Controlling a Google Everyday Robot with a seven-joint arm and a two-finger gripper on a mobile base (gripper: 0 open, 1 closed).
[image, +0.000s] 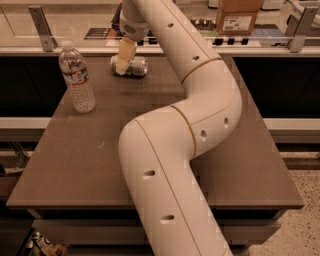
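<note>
A silver can (134, 66) lies on its side at the far edge of the brown table (75, 150). My gripper (122, 66) reaches down from the white arm (200, 100) and sits at the can's left end, touching or nearly touching it. A clear plastic water bottle (76, 77) with a white cap stands upright to the left, well apart from the gripper. The arm stretches from the near edge across the table's middle and hides part of the surface.
Behind the table runs a counter with a glass rail on metal posts (42, 27). A cardboard box (237, 15) stands on that counter at the back right. Speckled floor (305, 200) shows at the right.
</note>
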